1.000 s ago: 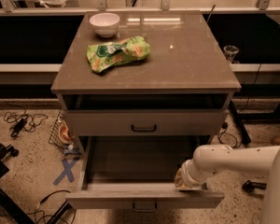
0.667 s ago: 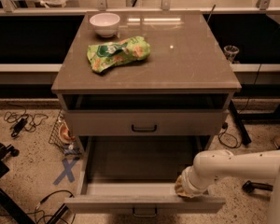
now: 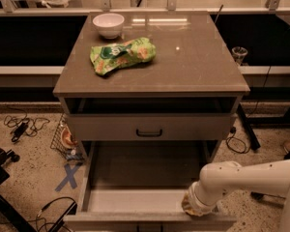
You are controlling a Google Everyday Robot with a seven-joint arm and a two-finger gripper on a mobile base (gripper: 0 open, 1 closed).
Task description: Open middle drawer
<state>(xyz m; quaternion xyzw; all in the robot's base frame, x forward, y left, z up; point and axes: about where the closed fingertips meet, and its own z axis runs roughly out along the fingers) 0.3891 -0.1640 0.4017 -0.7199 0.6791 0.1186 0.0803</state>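
The middle drawer (image 3: 135, 203) stands pulled far out of the grey-tan cabinet (image 3: 150, 83), toward the camera. Its bare inside shows, and its front rim runs along the bottom of the view. The handle of this drawer is partly in view below the rim. My gripper (image 3: 192, 208) is at the end of the white arm (image 3: 246, 177), down on the drawer's front rim, right of centre. The wrist hides its tip. Above, the taller drawer (image 3: 111, 127) with a black bar handle (image 3: 149, 133) sits pushed in.
A white bowl (image 3: 108, 24) and a green snack bag (image 3: 122, 55) lie on the cabinet top. On the floor to the left are cables (image 3: 21, 125), a wire basket (image 3: 64, 139) and a blue X tape mark (image 3: 67, 177). A glass (image 3: 239, 55) stands at the right.
The middle drawer has slid further out toward the camera. The arm and gripper have moved out with its front rim.
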